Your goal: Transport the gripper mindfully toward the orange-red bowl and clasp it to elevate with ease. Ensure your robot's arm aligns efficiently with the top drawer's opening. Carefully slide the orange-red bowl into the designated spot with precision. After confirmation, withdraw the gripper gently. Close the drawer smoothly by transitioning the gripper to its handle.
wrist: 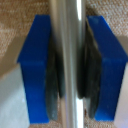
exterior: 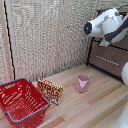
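Note:
In the wrist view a silver bar, the handle [wrist: 69, 30], runs straight between my gripper's [wrist: 69, 67] blue-tipped fingers [wrist: 34, 65]. Their dark pads press on the bar from both sides, so the gripper is shut on the handle against a beige woven texture. In the exterior view the robot's arm [exterior: 106, 24] reaches across the dark brown cabinet at that view's upper right. It covers the top drawer and hides the gripper there. The orange-red bowl is out of view in both frames.
A lower drawer front [exterior: 102, 52] with its own silver bar [exterior: 107, 61] shows below the arm. On the wooden table [exterior: 95, 105] stand a pink cup [exterior: 82, 83], a printed box [exterior: 50, 91] and a red mesh basket [exterior: 22, 102].

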